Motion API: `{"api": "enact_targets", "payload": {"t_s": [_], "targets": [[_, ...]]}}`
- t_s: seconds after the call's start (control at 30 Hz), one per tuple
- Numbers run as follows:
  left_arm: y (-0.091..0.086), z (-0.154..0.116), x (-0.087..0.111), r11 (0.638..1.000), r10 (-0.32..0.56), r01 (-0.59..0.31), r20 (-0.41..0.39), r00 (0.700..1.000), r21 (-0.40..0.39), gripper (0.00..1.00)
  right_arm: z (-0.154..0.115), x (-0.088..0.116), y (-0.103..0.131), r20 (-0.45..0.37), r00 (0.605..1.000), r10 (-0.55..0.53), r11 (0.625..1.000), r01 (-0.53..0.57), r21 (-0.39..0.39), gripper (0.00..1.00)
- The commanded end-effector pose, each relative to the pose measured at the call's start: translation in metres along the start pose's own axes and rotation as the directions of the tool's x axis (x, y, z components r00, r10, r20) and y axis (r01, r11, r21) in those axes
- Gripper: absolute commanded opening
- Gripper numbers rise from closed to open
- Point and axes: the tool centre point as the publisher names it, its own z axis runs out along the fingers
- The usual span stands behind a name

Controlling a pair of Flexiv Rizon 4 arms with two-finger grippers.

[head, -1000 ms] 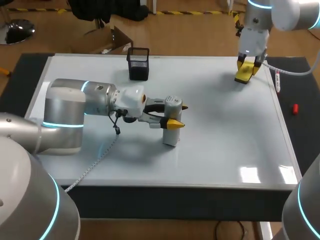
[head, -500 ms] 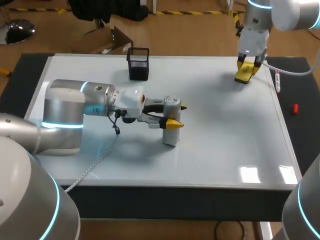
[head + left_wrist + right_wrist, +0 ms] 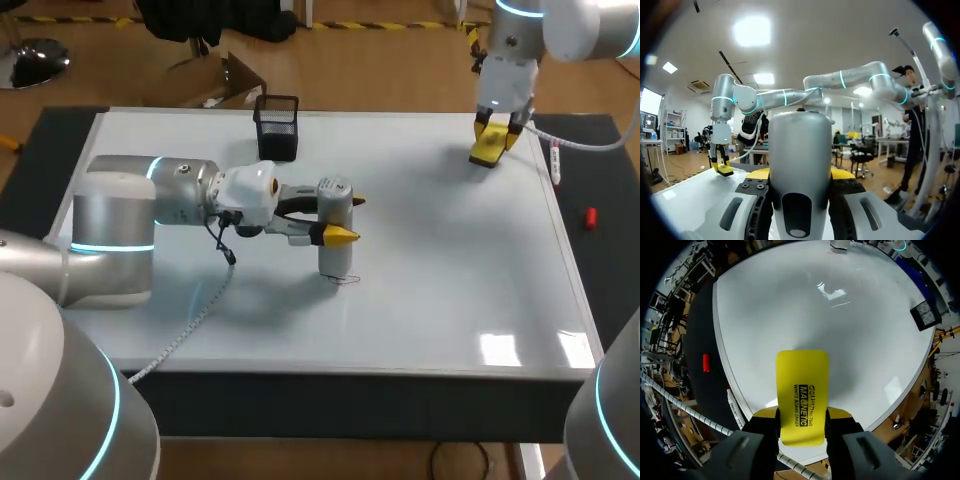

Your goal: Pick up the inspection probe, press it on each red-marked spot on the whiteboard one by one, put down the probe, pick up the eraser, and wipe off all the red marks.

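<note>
So, your whiteboard [image 3: 450, 260] looks almost all white. Your left claw [image 3: 344, 220] is closed on the upright probe [image 3: 338, 255] near the middle of the board, and your right claw [image 3: 497, 132] is closed on the yellow eraser [image 3: 485, 152] at the far right corner. Only one small faint mark [image 3: 347, 280] shows, at the foot of the probe, so I judge the pressing is nearly finished. Putting the probe down and wiping are not yet done.

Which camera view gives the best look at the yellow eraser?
The right wrist view: the eraser fills the middle, its flat face visible between the jaws. The head view shows the eraser small, under the right gripper. The left wrist view shows the eraser far off.
</note>
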Motion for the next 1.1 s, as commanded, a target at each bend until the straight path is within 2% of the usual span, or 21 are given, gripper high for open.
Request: {"api": "enact_targets", "payload": {"t_s": [0.03,0.23,0.73,0.97,1.1], "targets": [[-0.011,-0.011,0.005,1.000,0.000,0.000,0.025,1.000,0.003,0.00,-0.001,0.000,-0.001,-0.004,1.000,-0.002,1.000,0.002,0.000,0.00],[-0.023,-0.038,-0.008,1.000,0.003,-0.004,0.086,0.996,0.017,0.00,-0.001,0.000,-0.001,-0.004,1.000,-0.002,1.000,0.002,0.000,0.00],[-0.052,-0.150,-0.070,0.998,0.057,-0.061,0.283,0.957,0.006,0.00,-0.001,0.000,-0.001,-0.004,1.000,-0.002,1.000,0.002,0.000,0.00],[-0.060,-0.201,-0.092,0.997,0.074,-0.075,0.343,0.936,-0.010,0.00,-0.001,0.000,-0.001,-0.004,1.000,-0.002,1.000,0.002,0.000,0.00],[-0.063,-0.221,-0.101,0.996,0.084,-0.083,0.361,0.929,-0.017,0.00,-0.001,0.000,-0.001,-0.004,1.000,-0.002,1.000,0.002,0.000,0.00]]}}
